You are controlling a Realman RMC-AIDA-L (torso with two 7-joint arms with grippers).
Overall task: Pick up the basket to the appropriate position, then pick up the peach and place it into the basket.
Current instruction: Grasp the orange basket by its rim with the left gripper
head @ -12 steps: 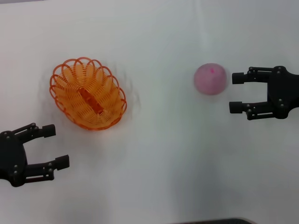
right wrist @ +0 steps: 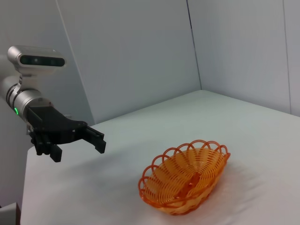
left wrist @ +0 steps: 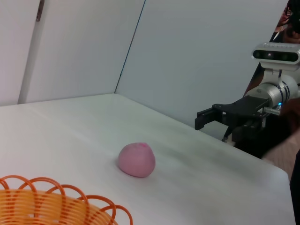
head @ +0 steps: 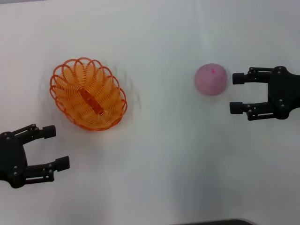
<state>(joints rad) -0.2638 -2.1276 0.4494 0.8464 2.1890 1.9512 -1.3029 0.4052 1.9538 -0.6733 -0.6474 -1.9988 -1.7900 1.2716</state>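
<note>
White tabletop (head: 159, 154): nothing has shifted in the last 0.5 s, so the task looks unstarted. Left pincer (head: 58, 147) hangs spread and empty, the basket (head: 88, 94) just beyond its fingertips. Right pincer (head: 237, 93) is spread, the peach (head: 211, 79) just off its tips.

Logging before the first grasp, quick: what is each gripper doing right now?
Left gripper: open, empty, near the basket.
Right gripper: open, empty, beside the peach.
</note>
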